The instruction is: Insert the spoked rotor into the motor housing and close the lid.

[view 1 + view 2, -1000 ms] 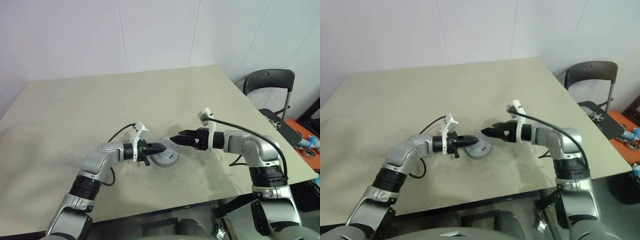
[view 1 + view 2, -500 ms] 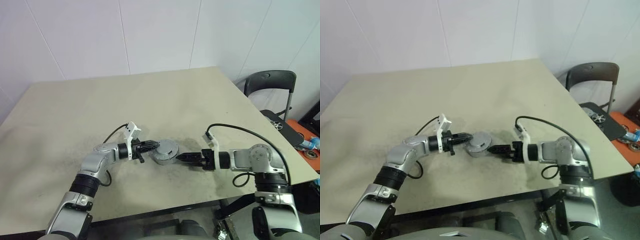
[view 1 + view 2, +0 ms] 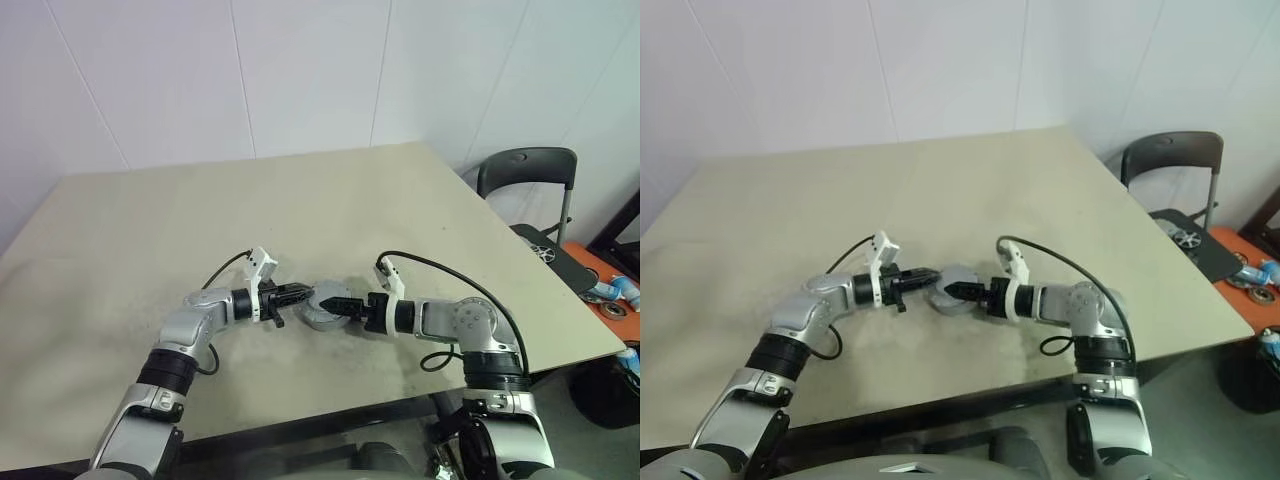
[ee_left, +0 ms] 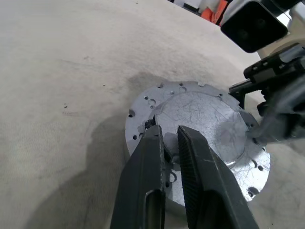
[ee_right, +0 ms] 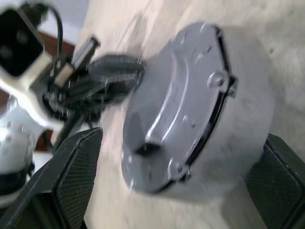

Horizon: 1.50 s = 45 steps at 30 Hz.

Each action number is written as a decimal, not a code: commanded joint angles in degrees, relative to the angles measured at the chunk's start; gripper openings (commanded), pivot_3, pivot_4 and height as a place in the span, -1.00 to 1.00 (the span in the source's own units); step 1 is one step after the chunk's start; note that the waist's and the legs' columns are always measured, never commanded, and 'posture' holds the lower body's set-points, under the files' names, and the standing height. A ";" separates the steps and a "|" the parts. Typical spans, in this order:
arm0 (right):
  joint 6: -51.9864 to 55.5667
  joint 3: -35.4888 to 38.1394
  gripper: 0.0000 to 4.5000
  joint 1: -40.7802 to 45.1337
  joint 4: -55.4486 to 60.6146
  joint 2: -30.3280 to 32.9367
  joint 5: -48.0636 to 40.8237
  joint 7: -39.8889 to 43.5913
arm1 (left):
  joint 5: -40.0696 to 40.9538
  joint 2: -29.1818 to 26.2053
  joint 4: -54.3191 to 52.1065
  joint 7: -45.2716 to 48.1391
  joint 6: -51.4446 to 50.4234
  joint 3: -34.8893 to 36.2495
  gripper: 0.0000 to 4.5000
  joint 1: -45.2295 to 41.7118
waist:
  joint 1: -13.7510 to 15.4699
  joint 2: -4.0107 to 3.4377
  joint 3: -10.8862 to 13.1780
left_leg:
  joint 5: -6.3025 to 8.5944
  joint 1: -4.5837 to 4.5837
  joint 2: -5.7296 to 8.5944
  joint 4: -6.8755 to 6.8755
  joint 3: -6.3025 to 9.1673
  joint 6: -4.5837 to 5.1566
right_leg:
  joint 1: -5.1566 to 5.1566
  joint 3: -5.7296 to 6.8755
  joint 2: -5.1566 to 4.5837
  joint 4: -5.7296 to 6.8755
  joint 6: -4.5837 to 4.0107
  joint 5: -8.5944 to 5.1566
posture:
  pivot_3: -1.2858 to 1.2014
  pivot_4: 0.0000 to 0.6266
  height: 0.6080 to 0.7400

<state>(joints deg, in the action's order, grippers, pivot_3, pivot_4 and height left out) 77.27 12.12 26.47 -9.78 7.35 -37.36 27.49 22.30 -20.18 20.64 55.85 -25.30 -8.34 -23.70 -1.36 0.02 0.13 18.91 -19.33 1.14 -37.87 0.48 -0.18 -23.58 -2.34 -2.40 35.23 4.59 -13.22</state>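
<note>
A round grey metal motor housing sits on the table's middle with the lid lying flat on top; a dark seam runs around the side between them. The spoked rotor is hidden. My left gripper comes in from the left, its two black fingers shut on the lid's notched rim. My right gripper lies low on the table from the right and stands open, one finger on either side of the housing.
The beige table reaches far back and to the left. Its front edge runs just below my arms. A black chair stands past the right corner, with small objects on an orange surface beyond it.
The lid still lies flat. My right gripper came down from the raised right side and moved in until its fingers flank the housing.
</note>
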 commanded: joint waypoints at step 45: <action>6.19 27.47 0.07 13.40 -11.04 -14.82 -20.24 -15.76 | 34.06 0.89 -30.03 -27.88 -40.53 36.15 -0.74 4.12 | -1.23 0.05 0.96 | 0.00 -2.05 0.19 -0.12 0.05 -0.04 | -2.08 -0.02 -0.19 0.29 0.14 -0.03 | 0.03 -1.00 1.00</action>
<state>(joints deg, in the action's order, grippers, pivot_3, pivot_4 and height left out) 83.52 38.63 37.38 -23.65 -6.57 -54.16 12.00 53.09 -19.58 -7.62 29.54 -64.99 25.08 -19.82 -2.58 0.07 1.09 18.90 -21.38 1.34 -37.99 0.53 -0.22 -25.65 -2.35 -2.60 35.52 4.73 -13.25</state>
